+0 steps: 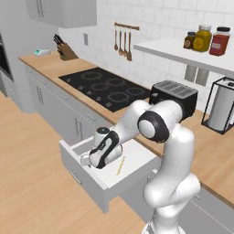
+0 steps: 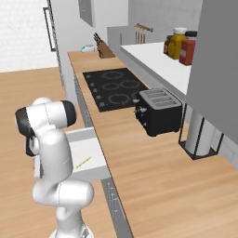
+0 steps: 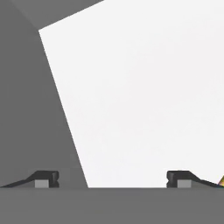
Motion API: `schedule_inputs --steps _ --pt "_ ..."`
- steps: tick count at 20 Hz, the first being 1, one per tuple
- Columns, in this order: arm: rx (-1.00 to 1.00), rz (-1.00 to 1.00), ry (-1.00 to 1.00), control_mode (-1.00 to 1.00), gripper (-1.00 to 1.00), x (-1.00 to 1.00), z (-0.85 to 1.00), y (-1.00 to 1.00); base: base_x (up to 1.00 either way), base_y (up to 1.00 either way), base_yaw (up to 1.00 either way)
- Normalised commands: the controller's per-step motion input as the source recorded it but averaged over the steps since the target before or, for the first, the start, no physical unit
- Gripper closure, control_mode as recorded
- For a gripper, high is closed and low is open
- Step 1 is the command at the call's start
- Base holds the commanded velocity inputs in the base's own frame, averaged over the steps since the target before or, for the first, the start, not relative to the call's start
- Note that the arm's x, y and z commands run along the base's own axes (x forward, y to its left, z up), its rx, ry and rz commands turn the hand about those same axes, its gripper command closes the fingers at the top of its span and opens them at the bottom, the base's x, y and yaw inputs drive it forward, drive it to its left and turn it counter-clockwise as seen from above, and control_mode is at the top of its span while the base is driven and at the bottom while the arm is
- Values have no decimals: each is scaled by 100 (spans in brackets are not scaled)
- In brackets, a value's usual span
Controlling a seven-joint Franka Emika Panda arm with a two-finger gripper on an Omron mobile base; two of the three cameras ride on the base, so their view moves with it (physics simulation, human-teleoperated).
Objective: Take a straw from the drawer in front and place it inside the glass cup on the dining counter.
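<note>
The drawer (image 1: 87, 179) is pulled out from under the wall worktop, its white inside (image 3: 140, 96) showing. The pale yellow straw (image 1: 120, 165) lies flat on that white floor, towards the right side (image 2: 83, 162). My gripper (image 1: 86, 160) hangs low over the drawer's left part, a little left of the straw and not touching it. In the hand view the gripper (image 3: 113, 179) is open with nothing between its fingertips, and one end of the straw (image 3: 221, 180) peeks in just beyond the right fingertip. The glass cup and the dining counter are out of view.
Behind the drawer, the wooden wall worktop (image 1: 208, 151) carries a black hob (image 1: 107, 87), a black toaster (image 1: 173, 93) and a paper towel holder (image 1: 222, 107). A knife block (image 1: 66, 51) stands at the far end. A shelf with jars (image 1: 203, 39) runs above.
</note>
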Motion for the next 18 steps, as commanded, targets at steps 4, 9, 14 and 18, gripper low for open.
schedule_inputs --steps 4,9,14,18 --pt "3 1 5 -100 -100 -38 5 94 0 0 0" --pt "-4 -13 0 -100 -100 -4 55 -27 0 0 0" --pt "-13 -24 0 -100 -100 14 17 -88 0 0 0" --pt "-9 -16 0 -100 -100 24 0 -91 0 0 0"
